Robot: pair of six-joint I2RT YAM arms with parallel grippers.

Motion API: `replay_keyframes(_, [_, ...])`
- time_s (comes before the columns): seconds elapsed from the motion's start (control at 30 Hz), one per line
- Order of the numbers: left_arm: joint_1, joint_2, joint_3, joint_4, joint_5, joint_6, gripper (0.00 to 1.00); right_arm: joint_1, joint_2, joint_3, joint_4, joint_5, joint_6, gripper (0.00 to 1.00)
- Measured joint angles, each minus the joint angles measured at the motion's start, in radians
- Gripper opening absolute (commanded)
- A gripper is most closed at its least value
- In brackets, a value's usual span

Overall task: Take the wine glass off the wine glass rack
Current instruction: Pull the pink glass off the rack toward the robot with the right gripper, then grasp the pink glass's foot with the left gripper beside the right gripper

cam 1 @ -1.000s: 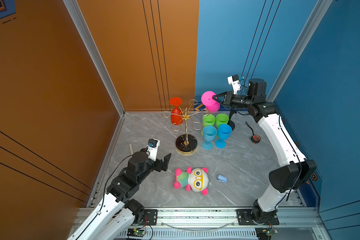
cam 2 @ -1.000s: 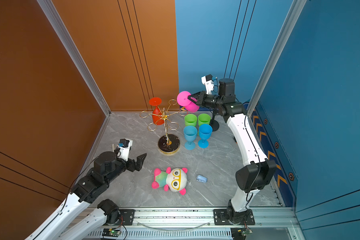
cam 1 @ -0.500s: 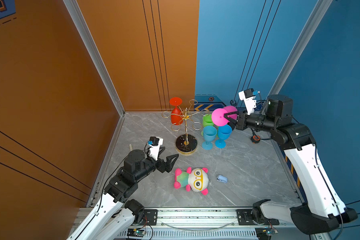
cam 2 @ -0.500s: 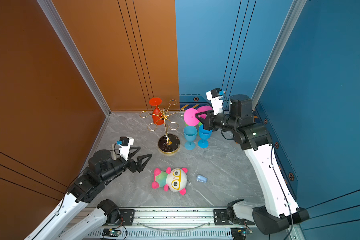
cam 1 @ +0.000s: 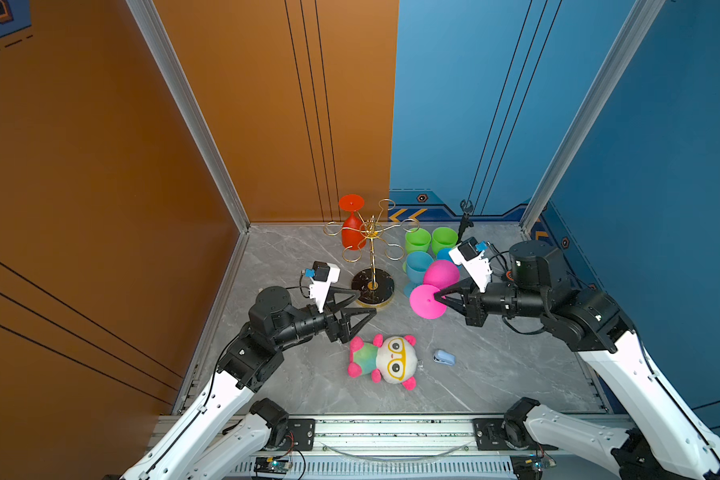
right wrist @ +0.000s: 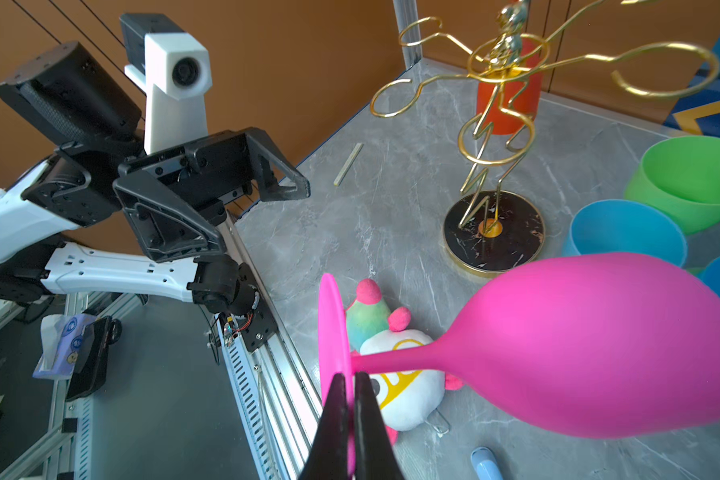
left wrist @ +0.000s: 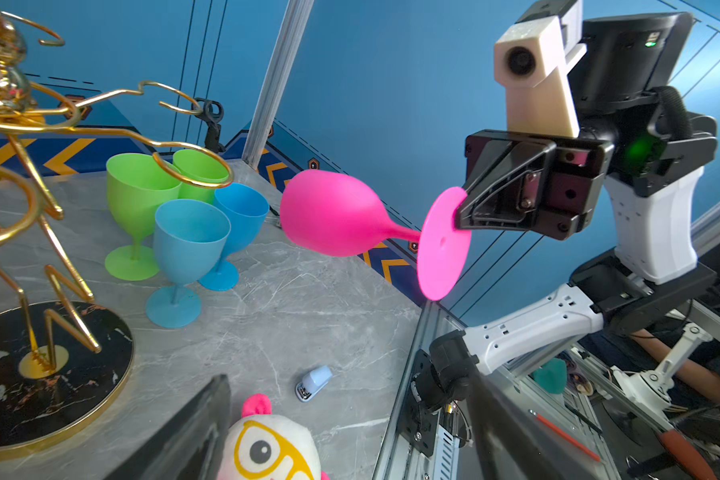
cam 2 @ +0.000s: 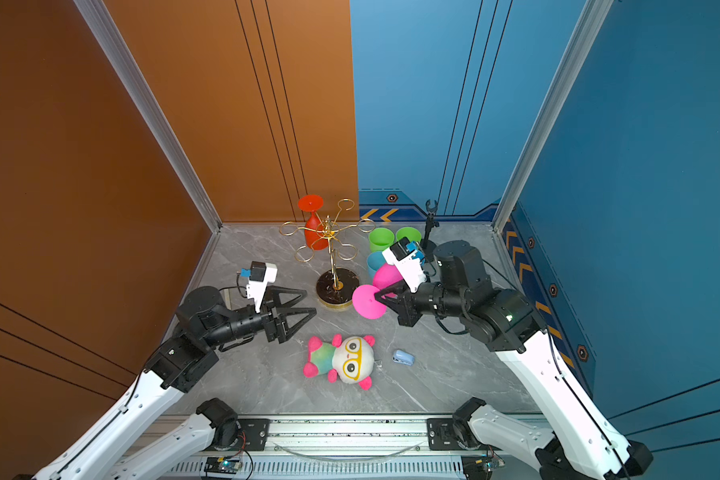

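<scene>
1. A packet (right wrist: 65,340) below the edge of the desk (cam 1: 495,374) carries round blue marks, too small to read.
2. The right arm reaches in from the desk's right side with its forearm nearly level. The fingers of the right gripper (cam 1: 438,296) are clamped together on the rim of the foot of the pink wine glass (cam 1: 440,274).
3. The glass hangs in the air on its side, clear of the wine glass rack (cam 1: 377,279) and just right of the rack's black marbled base. Its bowl is over the blue glasses (cam 1: 417,266) and its foot faces the left arm.
4. The left arm stretches high over the desk. The left gripper (cam 1: 365,302) is empty, fingers spread wide, beside the rack and pointing toward the pink foot.
5. The glass is opaque matte pink, with a rounded bowl, a short stem and a flat disc foot.
6. A red glass (cam 1: 352,235) hangs upside down from a gold loop at the back of the rack. Green glasses (cam 1: 417,241) stand behind the blue ones, and a plush toy (cam 1: 385,361) lies in front.
</scene>
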Motion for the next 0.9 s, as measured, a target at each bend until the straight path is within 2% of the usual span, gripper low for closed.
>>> replay_keyframes(0.3, [0.0, 0.003, 0.0, 0.028, 0.119, -0.045, 0.64, 0.144, 0.067, -0.026, 0.069, -0.039, -0.007, 0.0])
replay_keyframes(0.47, [0.0, 0.003, 0.0, 0.029, 0.158, -0.057, 0.59, 0.169, 0.095, -0.045, 0.132, -0.064, 0.009, 0.0])
replay_keyframes(0.57, [0.0, 0.004, 0.0, 0.029, 0.18, -0.058, 0.49, 0.176, 0.106, -0.051, 0.167, -0.08, 0.02, 0.0])
replay_keyframes(0.9, [0.0, 0.029, 0.0, 0.032, 0.245, -0.072, 0.29, 0.177, 0.127, -0.053, 0.236, -0.087, 0.042, 0.0])
